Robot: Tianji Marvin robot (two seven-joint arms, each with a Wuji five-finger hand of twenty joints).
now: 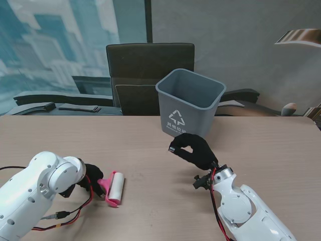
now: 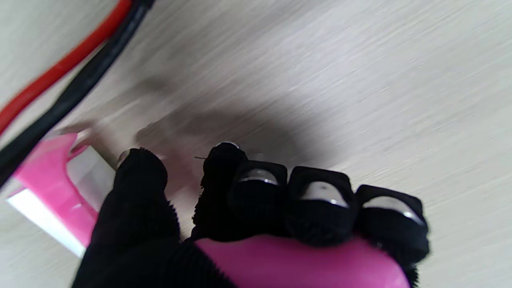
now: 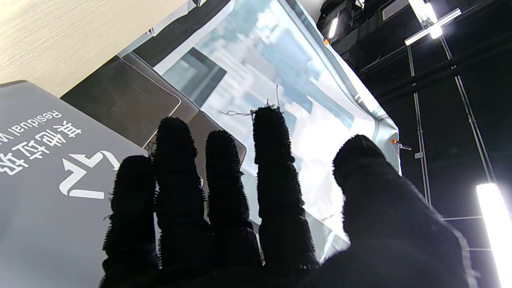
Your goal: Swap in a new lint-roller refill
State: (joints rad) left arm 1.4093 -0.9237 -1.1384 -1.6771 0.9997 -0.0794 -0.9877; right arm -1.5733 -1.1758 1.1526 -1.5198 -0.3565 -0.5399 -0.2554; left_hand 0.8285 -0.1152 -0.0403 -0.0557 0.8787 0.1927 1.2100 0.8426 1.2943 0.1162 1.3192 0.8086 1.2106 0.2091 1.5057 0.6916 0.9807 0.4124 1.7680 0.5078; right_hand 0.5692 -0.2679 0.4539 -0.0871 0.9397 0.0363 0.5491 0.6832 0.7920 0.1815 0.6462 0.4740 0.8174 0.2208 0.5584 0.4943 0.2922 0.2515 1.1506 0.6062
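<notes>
Pink lint roller (image 1: 113,188) grasped by left robot hand (image 1: 92,179) on counter (image 1: 150,150), right robot hand (image 1: 195,149) released, fingers apart, near grey bin (image 1: 189,103).

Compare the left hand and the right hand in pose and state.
The left hand rests low at the table, fingers curled on the pink lint roller; the right hand is raised in front of the grey bin, holding nothing, fingers apart. Both wear black gloves.

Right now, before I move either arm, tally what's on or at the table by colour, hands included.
Pink: 1, the pink-handled lint roller with its white roll
Grey: 1, the grey plastic waste bin
Black: 2, the black-gloved left hand gripping the roller handle, and the black-gloved right hand, empty
Total: 4
</notes>
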